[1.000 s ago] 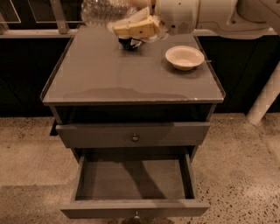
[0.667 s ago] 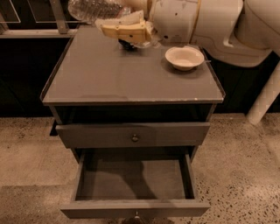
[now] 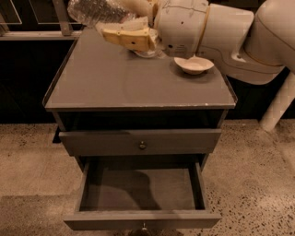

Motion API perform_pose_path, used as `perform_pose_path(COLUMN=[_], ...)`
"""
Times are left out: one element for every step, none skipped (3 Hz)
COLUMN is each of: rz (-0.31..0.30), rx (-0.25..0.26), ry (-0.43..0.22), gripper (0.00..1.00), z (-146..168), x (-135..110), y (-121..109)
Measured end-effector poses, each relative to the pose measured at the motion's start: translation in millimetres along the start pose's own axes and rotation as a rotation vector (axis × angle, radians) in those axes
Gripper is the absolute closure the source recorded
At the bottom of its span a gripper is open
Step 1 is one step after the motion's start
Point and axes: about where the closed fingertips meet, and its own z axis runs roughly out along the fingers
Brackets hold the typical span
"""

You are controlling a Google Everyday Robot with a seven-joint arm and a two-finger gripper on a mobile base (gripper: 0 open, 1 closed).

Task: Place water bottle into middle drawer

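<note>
The water bottle is clear and ribbed. It lies sideways in the air above the back left of the cabinet top. My gripper is shut on it, with a tan finger under the bottle. The middle drawer is pulled open at the bottom of the view, its grey tray floor showing and its knob at the frame's lower edge. The bottle is well above and behind the drawer.
A round cream bowl sits at the back right of the cabinet top. The drawer above shows only its front panel and knob. My big white arm reaches in from the right. A white post stands on the speckled floor at right.
My arm has pushed further left and toward the camera with the bottle held in the gripper. More of the arm fills the upper right. The drawers and bowl have not moved.
</note>
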Motion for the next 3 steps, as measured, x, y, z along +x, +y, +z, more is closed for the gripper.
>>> perform_pose_path(rz=[0.056,0.193,0.375], rx=[-0.008,0.016,-0.008], ry=[0.008,0.043,0.100], gripper=[1.00,1.00,1.00], z=[-6,-23,-56], x=[13,26,62], y=[23,64,118])
